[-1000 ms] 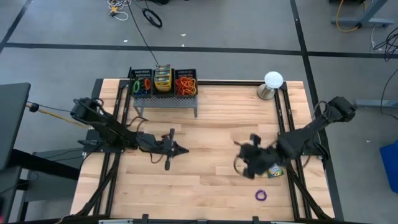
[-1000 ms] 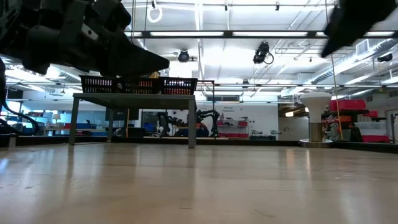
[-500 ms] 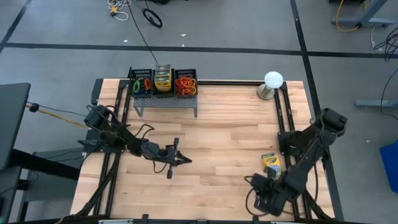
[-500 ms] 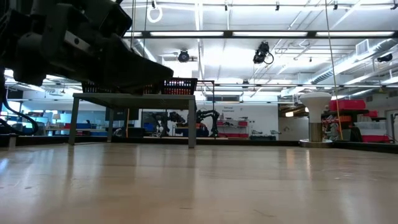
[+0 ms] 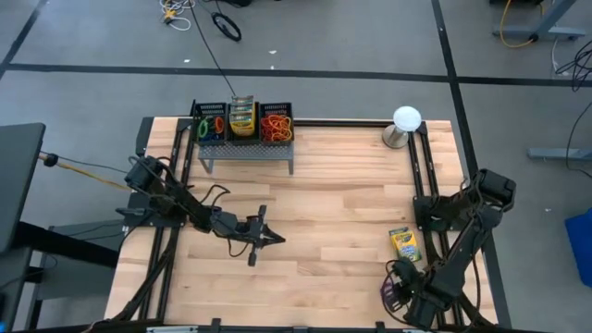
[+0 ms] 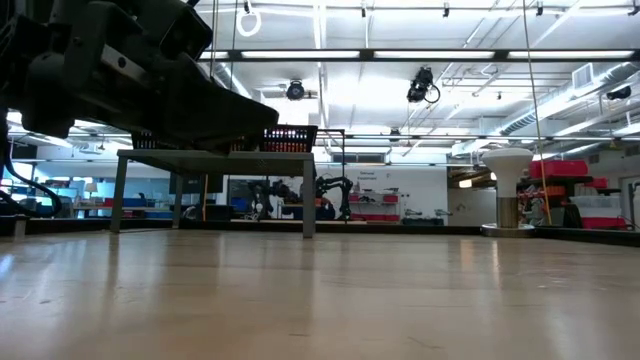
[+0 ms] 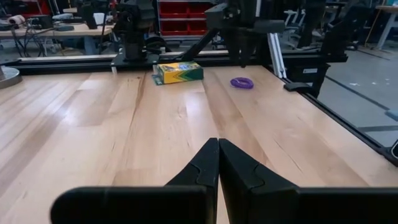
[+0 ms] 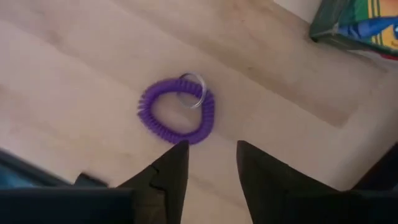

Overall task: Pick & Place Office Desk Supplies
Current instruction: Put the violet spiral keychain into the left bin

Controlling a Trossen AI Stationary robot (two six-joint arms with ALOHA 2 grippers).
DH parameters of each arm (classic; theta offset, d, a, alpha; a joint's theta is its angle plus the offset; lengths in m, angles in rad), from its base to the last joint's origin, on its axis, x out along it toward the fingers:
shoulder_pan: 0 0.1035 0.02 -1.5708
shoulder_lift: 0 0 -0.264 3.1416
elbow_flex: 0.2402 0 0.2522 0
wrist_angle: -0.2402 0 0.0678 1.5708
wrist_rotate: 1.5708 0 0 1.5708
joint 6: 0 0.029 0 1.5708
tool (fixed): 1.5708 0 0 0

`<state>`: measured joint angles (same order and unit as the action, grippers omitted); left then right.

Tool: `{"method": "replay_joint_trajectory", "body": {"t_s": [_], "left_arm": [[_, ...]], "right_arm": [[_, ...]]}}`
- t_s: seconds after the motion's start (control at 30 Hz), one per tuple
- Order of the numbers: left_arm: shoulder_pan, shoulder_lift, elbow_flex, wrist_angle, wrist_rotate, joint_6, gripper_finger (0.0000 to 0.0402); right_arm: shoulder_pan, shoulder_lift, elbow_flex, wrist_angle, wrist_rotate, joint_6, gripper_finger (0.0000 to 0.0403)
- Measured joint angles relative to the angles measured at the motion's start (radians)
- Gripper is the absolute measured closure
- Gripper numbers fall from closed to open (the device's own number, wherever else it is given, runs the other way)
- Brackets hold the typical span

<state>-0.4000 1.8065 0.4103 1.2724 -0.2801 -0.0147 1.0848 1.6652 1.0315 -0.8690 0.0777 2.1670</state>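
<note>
Purple coil loop (image 8: 177,118) just beyond right gripper (image 8: 211,163), fingers apart

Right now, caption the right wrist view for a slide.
Open right gripper poised above a purple coil loop, crayon box nearby.

Wooden table (image 5: 314,199) bears crayon box (image 5: 405,246), purple coil (image 8: 177,112), black rack (image 5: 244,148).
</note>
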Motion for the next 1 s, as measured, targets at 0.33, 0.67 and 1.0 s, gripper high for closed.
{"method": "replay_joint_trajectory", "body": {"t_s": [0.33,0.67,1.0], "left_arm": [[0.0,0.0,0.0,-0.007,0.0,0.0,0.0387],[0.0,0.0,-0.001,-0.033,0.001,-0.022,0.0387],[0.0,0.0,-0.001,-0.044,0.001,-0.027,0.0387]], "right_arm": [[-0.017,0.042,-0.059,0.087,0.001,-0.055,0.0281],[-0.04,0.065,-0.059,0.115,-0.029,-0.103,0.0343],[-0.07,0.092,-0.056,0.127,-0.069,-0.227,0.031]]}}
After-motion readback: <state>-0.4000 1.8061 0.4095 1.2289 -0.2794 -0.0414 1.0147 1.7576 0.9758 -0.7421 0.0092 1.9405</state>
